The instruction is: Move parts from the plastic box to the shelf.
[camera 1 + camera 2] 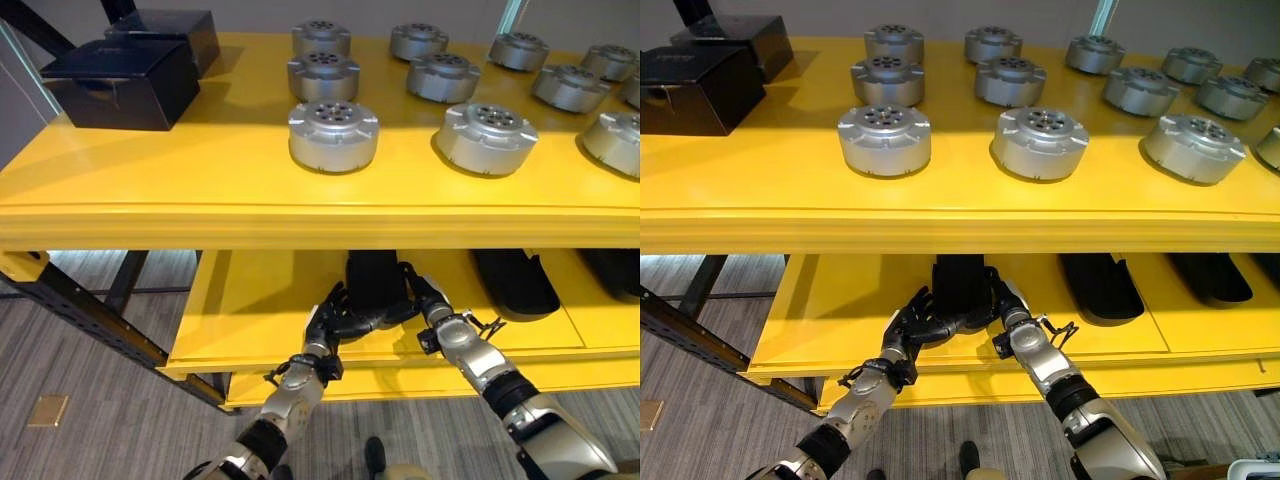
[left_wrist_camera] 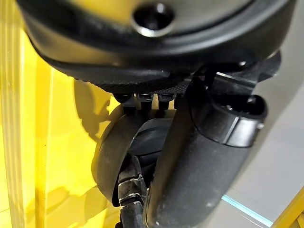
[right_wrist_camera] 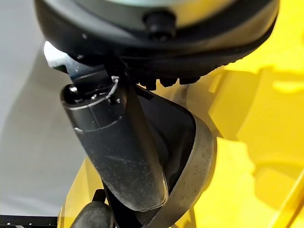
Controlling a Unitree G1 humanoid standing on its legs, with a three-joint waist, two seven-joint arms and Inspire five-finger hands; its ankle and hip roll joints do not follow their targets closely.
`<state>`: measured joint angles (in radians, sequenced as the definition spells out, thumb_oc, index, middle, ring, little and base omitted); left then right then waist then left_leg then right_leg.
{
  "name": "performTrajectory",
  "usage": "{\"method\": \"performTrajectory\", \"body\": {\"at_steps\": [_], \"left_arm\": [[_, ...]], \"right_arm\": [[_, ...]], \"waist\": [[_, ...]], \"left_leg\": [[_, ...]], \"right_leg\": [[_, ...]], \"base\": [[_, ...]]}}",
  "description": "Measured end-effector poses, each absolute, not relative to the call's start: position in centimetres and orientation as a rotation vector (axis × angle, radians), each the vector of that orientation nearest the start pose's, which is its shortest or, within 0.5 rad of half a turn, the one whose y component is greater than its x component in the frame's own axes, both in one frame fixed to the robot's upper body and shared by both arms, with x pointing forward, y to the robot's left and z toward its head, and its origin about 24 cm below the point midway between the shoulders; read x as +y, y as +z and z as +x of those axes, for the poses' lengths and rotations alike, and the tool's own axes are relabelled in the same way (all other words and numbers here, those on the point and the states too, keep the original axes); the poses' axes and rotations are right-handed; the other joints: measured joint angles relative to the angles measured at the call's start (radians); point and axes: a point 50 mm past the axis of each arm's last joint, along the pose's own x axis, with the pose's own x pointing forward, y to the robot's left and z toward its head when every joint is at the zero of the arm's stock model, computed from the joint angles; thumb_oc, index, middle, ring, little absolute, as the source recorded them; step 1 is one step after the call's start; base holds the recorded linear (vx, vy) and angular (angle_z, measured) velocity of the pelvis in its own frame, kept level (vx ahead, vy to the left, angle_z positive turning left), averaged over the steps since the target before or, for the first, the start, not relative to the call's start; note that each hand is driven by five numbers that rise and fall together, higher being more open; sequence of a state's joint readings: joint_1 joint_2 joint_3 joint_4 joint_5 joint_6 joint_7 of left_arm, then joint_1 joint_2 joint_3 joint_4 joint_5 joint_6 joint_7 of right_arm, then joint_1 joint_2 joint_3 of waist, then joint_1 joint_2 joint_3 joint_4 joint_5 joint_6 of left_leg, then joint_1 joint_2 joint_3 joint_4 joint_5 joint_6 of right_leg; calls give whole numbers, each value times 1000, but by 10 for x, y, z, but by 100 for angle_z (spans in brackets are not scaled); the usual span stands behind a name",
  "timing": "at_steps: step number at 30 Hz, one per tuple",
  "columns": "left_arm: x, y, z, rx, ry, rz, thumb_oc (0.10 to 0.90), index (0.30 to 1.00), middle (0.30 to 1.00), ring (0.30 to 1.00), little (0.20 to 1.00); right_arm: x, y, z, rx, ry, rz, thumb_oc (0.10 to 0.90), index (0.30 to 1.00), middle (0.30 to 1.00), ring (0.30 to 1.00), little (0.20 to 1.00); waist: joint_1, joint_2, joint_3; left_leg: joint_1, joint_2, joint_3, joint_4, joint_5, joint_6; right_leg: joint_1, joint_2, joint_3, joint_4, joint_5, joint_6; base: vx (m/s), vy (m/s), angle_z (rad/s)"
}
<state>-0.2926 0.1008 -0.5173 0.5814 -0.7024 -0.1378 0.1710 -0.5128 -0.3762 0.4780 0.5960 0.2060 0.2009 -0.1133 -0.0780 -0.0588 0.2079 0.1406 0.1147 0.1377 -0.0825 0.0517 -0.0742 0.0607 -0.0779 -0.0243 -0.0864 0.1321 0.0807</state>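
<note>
A black, elongated curved part [image 1: 374, 278] lies on the lower yellow shelf [image 1: 250, 310], its near end at the shelf's front. My left hand [image 1: 328, 322] reaches to that near end from the left and my right hand [image 1: 428, 298] from the right, fingers and thumbs spread open beside it. In the left wrist view the thumb [image 2: 199, 166] lies across the part's rounded rim [image 2: 108, 161]. The right wrist view has the thumb [image 3: 118, 156] over the part's shell [image 3: 192, 152]. Both hands also show in the right eye view: left hand [image 1: 912, 324], right hand [image 1: 1008, 304].
Three more black parts [image 1: 515, 280] lie to the right on the lower shelf. The upper shelf [image 1: 200, 190] overhangs the hands and carries several round silver parts [image 1: 333, 134] and two black boxes [image 1: 125, 80]. Grey floor lies below, with a dark frame leg at the left.
</note>
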Motion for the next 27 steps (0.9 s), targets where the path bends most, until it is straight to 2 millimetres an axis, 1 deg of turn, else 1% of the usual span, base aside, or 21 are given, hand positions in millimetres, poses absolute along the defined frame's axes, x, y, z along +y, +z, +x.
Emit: {"method": "performTrajectory", "body": {"at_steps": [4, 17, 27], "left_arm": [[72, -22, 274, 363, -179, -342, 900, 1000, 1000, 1000, 1000], [73, -23, 273, 376, -193, -338, 900, 1000, 1000, 1000, 1000], [74, -23, 273, 376, -202, -334, 900, 1000, 1000, 1000, 1000]], "right_arm": [[-161, 19, 330, 360, 197, -477, 900, 1000, 1000, 1000, 1000], [-167, 21, 330, 362, 263, -525, 900, 1000, 1000, 1000, 1000], [-168, 21, 331, 365, 253, -543, 900, 1000, 1000, 1000, 1000]], "waist": [[0, 3, 2], [2, 7, 4], [0, 7, 4]], "left_leg": [[0, 0, -1, 0, 0, 0], [1, 0, -8, 0, 0, 0], [2, -1, -7, 0, 0, 0]], "right_leg": [[1, -1, -2, 0, -3, 2], [7, -1, -9, 0, -5, 0], [7, -1, -8, 0, -5, 0]], "base": [[0, 0, 0], [-3, -1, 1], [0, 0, 0]]}}
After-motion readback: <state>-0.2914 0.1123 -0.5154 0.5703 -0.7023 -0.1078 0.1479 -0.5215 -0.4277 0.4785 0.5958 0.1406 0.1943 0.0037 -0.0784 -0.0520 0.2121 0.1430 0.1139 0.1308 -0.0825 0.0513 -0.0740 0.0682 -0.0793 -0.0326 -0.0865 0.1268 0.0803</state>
